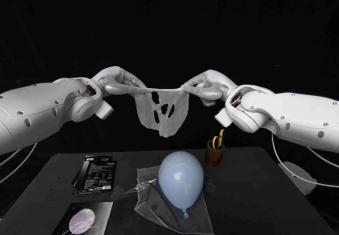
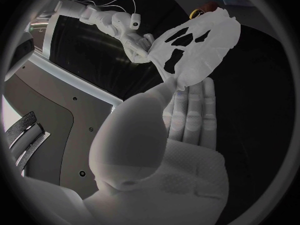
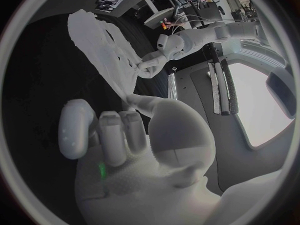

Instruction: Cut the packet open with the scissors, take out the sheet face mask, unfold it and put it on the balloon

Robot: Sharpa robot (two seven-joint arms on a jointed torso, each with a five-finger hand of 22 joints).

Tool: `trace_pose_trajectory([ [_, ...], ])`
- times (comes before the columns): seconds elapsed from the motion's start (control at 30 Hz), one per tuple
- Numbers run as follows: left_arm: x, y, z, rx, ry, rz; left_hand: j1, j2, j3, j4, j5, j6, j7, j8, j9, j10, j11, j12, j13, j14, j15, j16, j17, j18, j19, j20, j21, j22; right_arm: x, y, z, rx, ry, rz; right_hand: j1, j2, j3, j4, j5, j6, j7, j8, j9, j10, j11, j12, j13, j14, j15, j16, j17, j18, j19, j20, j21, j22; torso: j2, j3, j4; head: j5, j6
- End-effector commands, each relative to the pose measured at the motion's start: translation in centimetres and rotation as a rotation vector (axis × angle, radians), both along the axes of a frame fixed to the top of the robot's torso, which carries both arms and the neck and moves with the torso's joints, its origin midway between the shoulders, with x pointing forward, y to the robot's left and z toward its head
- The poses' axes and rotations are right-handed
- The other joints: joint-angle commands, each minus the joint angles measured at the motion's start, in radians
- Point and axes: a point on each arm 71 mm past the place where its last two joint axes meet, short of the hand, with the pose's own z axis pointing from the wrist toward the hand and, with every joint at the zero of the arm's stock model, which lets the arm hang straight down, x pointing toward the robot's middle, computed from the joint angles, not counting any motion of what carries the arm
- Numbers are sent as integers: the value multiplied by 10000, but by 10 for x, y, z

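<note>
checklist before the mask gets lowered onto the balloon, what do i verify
1. left hand pinches a top corner of the sheet mask: ok
2. right hand pinches the other top corner: ok
3. sheet mask unfolded, hanging open between the hands: ok
4. balloon lying uncovered on the table: ok
5. sheet mask lined up over the balloon in depth: cannot tell
6. scissors parked in the holder, beside the balloon: ok

packet (image 1: 86,221): cut off by bottom edge | scissors (image 1: 220,138): blades hidden in holder (image 1: 214,153)
</note>
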Motion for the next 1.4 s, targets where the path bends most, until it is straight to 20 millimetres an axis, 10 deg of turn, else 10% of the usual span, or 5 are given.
trace_pose_trajectory([
  [0.03,2,0,7,-34,-527,-30,104,-1,-4,-74,33,15,88,-50,-11,-81,7,59,14,33,-13,-41,16,-94,-91,15,81,32,1,0,9,166,-173,-77,119,26,-2,71,-26,66,9,32,9,1010,9,87,2560,1098,-26,35,2627,50,94,-18,79,1885,-9,9,6,-15,-3],
  [0.6,-2,-6,9,671,-811,-401,161,-32,0,-182,33,7,104,-194,-99,-44,12,83,42,117,-34,-120,76,-54,-224,5,376,291,12,6,51,-635,-1453,-199,156,12,-8,64,-18,81,-2,40,14,1025,0,128,2581,1098,-30,35,2627,29,147,-22,181,1914,7,-12,17,-86,-21],
  [1.13,-7,-20,8,826,-905,-722,158,-49,5,-202,33,17,137,-243,-131,-31,30,84,50,163,-30,-160,101,-36,-271,9,480,383,12,19,43,-1547,-1355,134,193,-11,-25,70,-23,110,-11,55,22,1039,-8,165,2600,1098,-33,35,2627,27,156,-30,197,1919,18,-10,71,-101,32],
  [1.27,-9,-25,12,660,-1195,-729,192,-48,29,-229,34,23,142,-260,-143,-30,37,81,52,170,-33,-182,107,-15,-294,-2,513,414,8,24,32,-1673,-1351,232,199,-14,-31,85,-29,119,-11,59,23,1020,-8,113,2573,1098,-38,35,2627,35,136,-29,156,1907,78,-36,-8,-87,-50],
  [1.4,-10,-27,3,1136,-922,-914,154,-84,54,-245,33,-22,134,-333,-187,4,24,81,61,251,-48,-230,137,16,-323,4,627,509,9,22,25,-1629,-1220,110,246,-15,-24,92,9,130,-22,64,26,1044,-17,178,2606,1098,-33,35,2627,25,165,-41,212,1923,3,5,76,-59,-29],
])
